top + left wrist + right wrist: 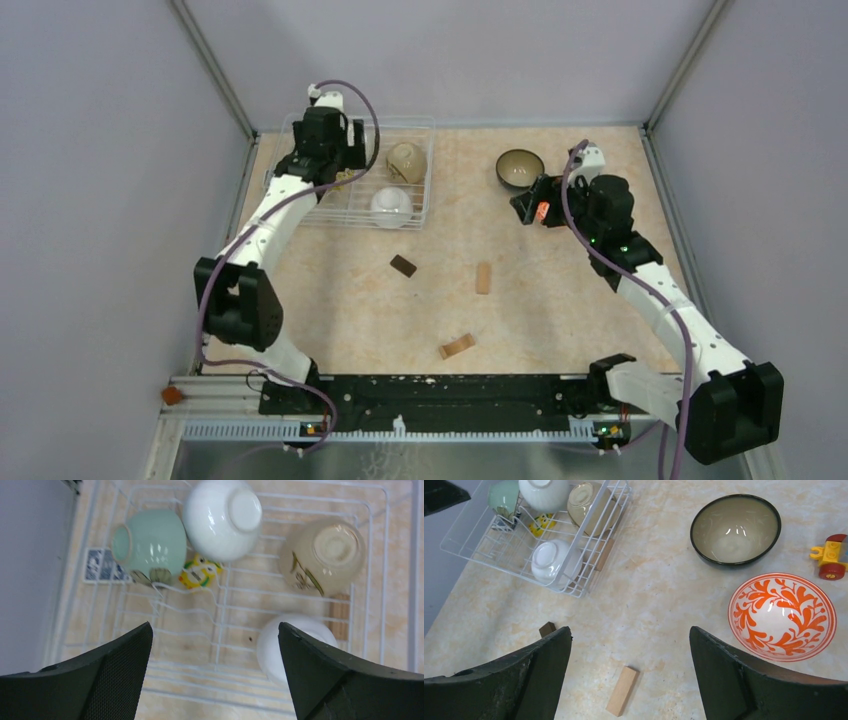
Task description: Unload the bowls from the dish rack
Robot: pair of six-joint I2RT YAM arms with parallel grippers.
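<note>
The wire dish rack (pixel 430 150) stands at the far left. In the left wrist view the rack (pixel 220 605) holds a pale-green bowl (pixel 150 542) on its side, an upturned white bowl (pixel 222 517), an upturned tan bowl (pixel 322 555) and a second white bowl (pixel 295 640), partly hidden by my right finger. My left gripper (pixel 215 630) hovers open and empty above the rack floor. A dark bowl (pixel 735 529) and an orange-patterned bowl (pixel 782 616) stand upright on the table. My right gripper (pixel 630 635) is open and empty, left of the orange bowl.
A yellow toy (pixel 200 572) lies in the rack and a blue patterned tile (pixel 102 565) lies under its left edge. A toy vehicle (pixel 831 556) sits right of the dark bowl. Wooden blocks lie mid-table: a light block (pixel 622 691), a dark block (pixel 547 628) and another block (pixel 457 346). Walls enclose the table.
</note>
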